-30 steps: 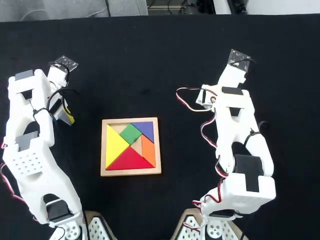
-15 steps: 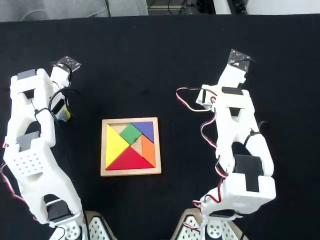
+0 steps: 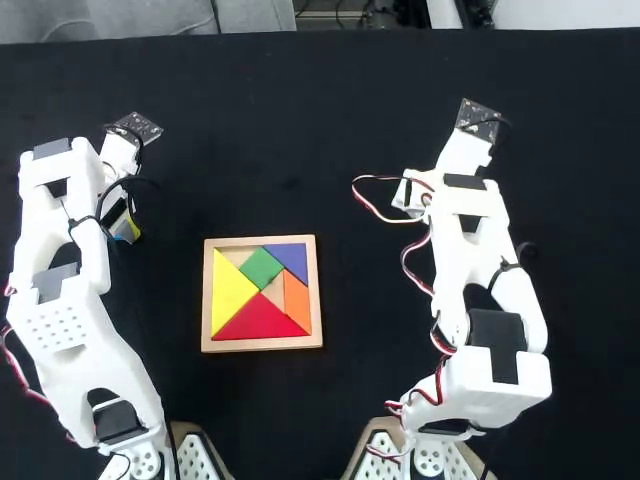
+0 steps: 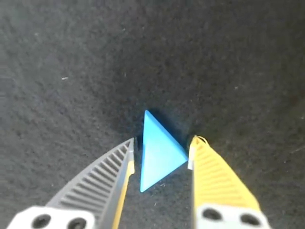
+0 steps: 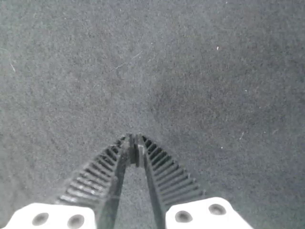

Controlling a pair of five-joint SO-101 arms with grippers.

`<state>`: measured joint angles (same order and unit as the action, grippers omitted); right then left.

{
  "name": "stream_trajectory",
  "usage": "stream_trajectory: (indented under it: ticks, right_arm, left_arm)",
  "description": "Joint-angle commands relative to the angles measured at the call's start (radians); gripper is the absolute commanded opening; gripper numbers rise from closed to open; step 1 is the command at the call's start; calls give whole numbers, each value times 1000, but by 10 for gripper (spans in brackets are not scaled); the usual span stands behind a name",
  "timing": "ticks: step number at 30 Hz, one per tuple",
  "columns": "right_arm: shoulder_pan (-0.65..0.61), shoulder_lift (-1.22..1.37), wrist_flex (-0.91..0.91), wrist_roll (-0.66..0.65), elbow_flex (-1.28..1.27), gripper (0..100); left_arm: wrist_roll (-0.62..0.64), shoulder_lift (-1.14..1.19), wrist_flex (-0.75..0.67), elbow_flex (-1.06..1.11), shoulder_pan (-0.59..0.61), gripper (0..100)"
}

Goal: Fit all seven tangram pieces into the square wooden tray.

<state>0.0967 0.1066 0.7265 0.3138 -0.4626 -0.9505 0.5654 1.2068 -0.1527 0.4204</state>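
Well, black cloth (image 3: 330,100) spreads under everything on my feed, with the left arm (image 3: 60,300) and right arm (image 3: 470,230) standing at either side of the tray (image 3: 206,300). The tray lies flat between them. Inside it I count five coloured pieces: a yellow triangle (image 3: 228,290), a red triangle (image 3: 262,320), an orange piece (image 3: 297,300), a blue piece (image 3: 292,258) and a green square (image 3: 262,267), plus two small wood-coloured triangular spots. The right gripper (image 5: 133,144) sits over bare cloth with its fingers pressed together. The left gripper (image 4: 162,141), off to the tray's left and apart from it, has its fingers spread around a light blue triangle (image 4: 159,152). The yellow finger (image 4: 214,176) touches one corner and the grey finger (image 4: 105,171) sits just beside the opposite edge. The triangle rests on the cloth.
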Motion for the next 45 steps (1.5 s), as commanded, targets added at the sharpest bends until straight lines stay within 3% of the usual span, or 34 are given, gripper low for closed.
stream_trajectory:
  ticks: [1, 13, 18, 24, 28, 32, 36, 42, 45]
  right_arm:
    - [12, -64, -18, 11, 47, 11]
    - [11, -62, -18, 11, 47, 11]
    - [11, -61, -18, 11, 47, 11]
    - [9, -59, -18, 11, 47, 11]
    - [12, -59, -20, 11, 47, 11]
    - [15, -62, -20, 11, 48, 11]
    - [18, -65, -20, 11, 48, 11]
    - [69, -67, -20, 12, 58, 11]
    - [87, -61, -18, 15, 68, 11]
  left_arm:
    - [-11, -8, -9, -10, 4, 191]
    - [-11, -8, -5, -5, 4, 190]
    - [-17, -6, -5, -10, 4, 98]
    - [-40, -14, -2, -2, 4, 106]
    - [-44, -66, 135, -88, -18, 106]
    - [-58, -206, 344, -203, -102, 108]
    - [-175, -354, 462, -203, -206, 106]
    - [-173, -506, 462, -59, -406, 106]
    - [-124, -526, 373, 65, -527, 106]
